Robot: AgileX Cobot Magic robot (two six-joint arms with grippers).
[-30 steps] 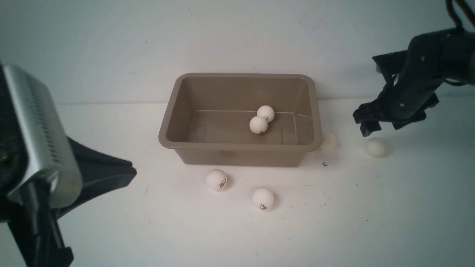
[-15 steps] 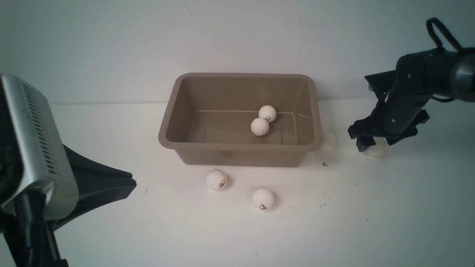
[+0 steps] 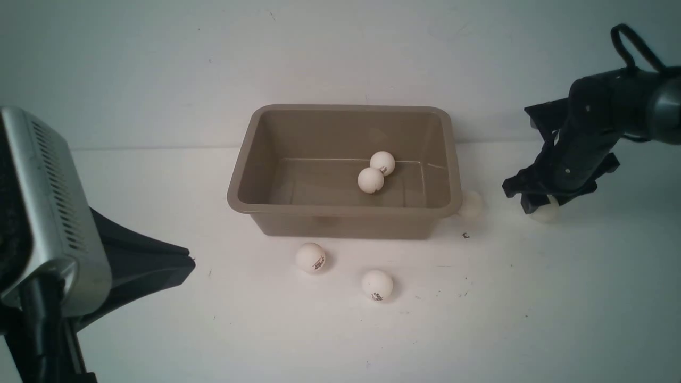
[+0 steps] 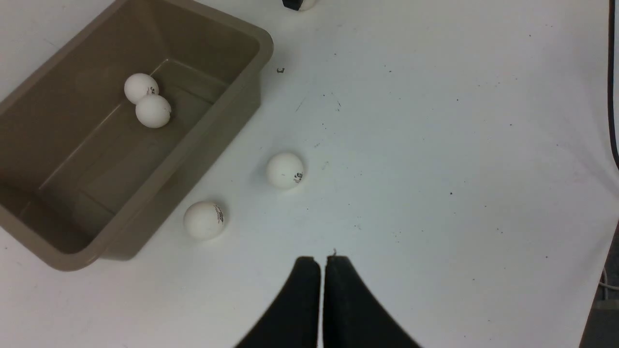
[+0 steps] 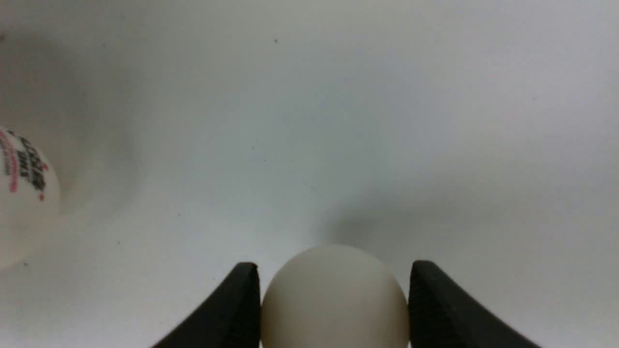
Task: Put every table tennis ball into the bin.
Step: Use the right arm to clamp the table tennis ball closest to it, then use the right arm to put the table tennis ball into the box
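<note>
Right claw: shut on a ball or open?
Shut: the right claw grips a ball; both fingers touch its sides in the wrist view.

- One bin [image 3: 346, 108], taupe-brown.
- Six table tennis balls. Two are inside the bin, the back ball [image 3: 382, 162] and the front ball [image 3: 370, 180]. Four are outside it: the near-left ball [image 3: 310, 257], the near-right ball [image 3: 377, 284], the corner ball [image 3: 471, 204] and the far-right ball [image 3: 548, 214].
- Two grippers — the left gripper [image 4: 321, 263] and the right gripper [image 3: 537, 199].
- Two black fingers [image 5: 232, 309] on each gripper — four in all.
</note>
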